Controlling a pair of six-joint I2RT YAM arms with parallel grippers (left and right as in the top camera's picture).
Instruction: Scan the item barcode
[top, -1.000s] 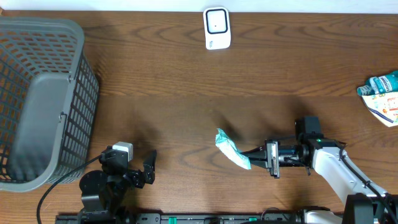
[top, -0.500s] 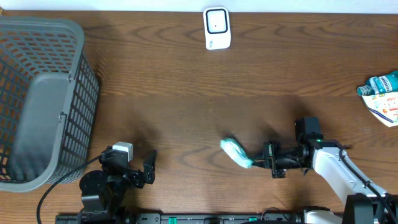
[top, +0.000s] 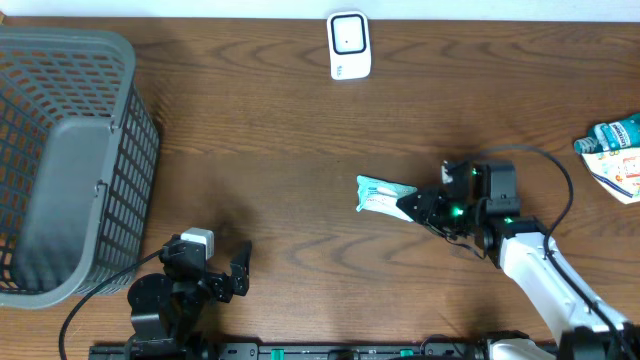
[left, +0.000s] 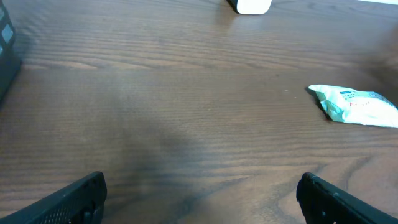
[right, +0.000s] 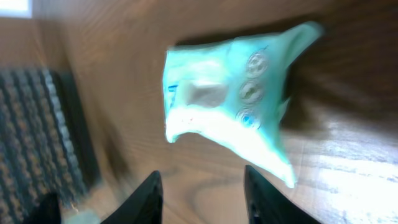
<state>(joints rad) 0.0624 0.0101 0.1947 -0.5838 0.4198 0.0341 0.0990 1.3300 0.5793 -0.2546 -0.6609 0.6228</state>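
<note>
The left gripper (left: 200, 198) is hovering over the wooden table (left: 155, 93), jaws spread wide (only their dark tips showing), while a teal packet (left: 356, 106) is lying flat far right.

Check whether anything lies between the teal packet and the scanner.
Nothing visible does. Only bare table lies between the packet and the scanner at the far edge. The basket stands well off to the left, out of that path.
</note>
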